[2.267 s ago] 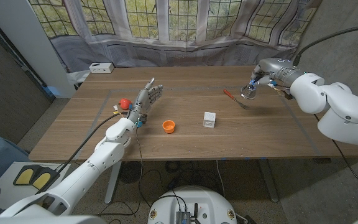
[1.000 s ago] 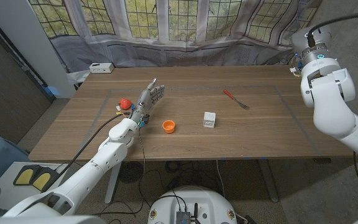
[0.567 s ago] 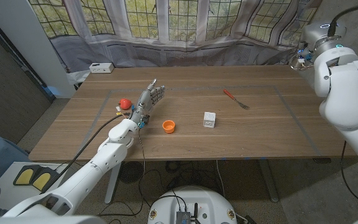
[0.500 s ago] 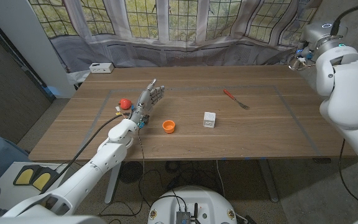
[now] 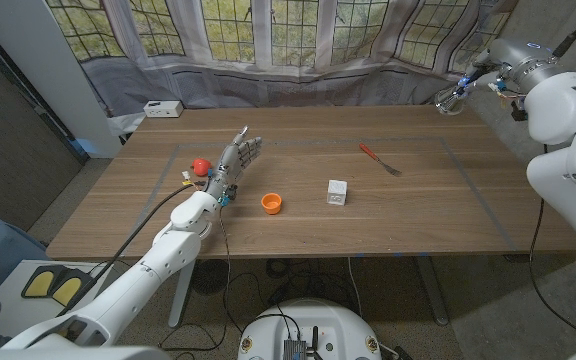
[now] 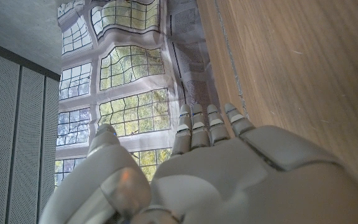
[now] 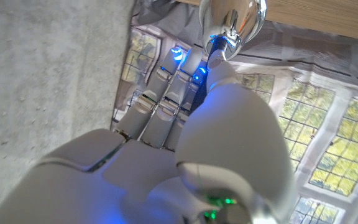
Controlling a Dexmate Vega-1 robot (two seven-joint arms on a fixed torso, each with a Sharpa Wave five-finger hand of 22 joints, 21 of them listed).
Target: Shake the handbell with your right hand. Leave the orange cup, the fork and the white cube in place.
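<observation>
Now right hand (image 5: 488,72) swung left, fingers gripping handbell (image 5: 451,97) | left hand (image 5: 236,160) open, unmoved

I see a small red ball (image 5: 200,164) near my table's (image 5: 418,215) left edge, a white box (image 5: 162,108) at the far corner — leaded windows (image 5: 268,30) and grey drapes (image 5: 298,85) behind.
</observation>
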